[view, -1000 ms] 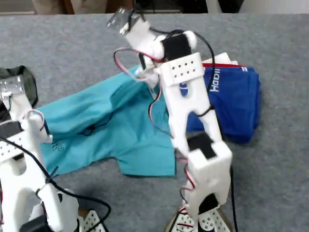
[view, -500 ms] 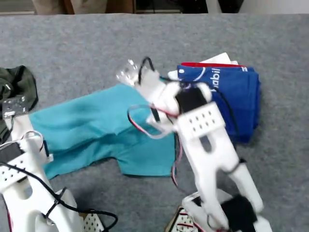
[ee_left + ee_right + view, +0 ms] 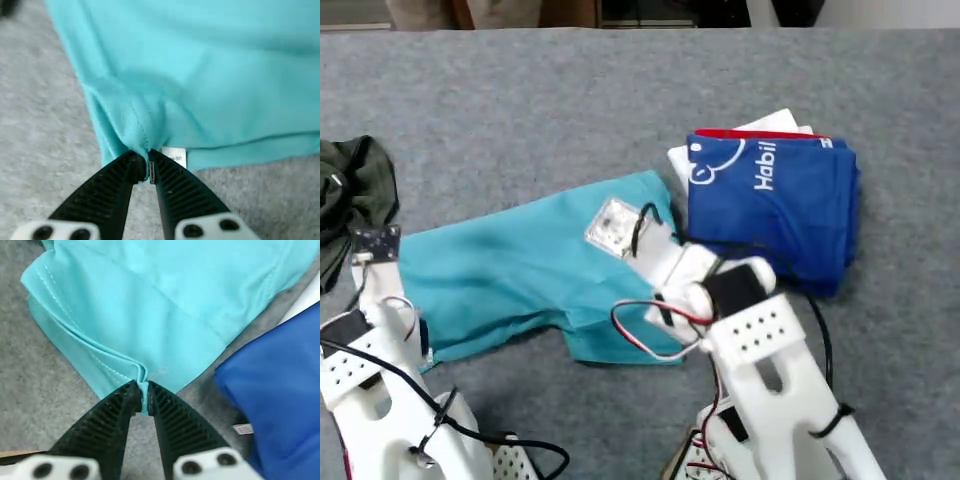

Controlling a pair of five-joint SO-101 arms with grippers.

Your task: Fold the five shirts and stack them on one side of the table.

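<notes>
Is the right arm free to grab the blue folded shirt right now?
Probably not yet: the right gripper is shut on an edge of the teal shirt and would have to let go first. The blue shirt lies close beside it, with nothing in between.

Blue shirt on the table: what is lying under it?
Under the blue shirt, a red edge and a white layer peek out at its far side; the rest is covered.

We see a grey, felt-like worktop (image 3: 500,100), evenly lit. Past its far edge: brown wooden furniture (image 3: 520,12), a dark gap (image 3: 720,12), and a pale surface (image 3: 890,10) at one corner.
</notes>
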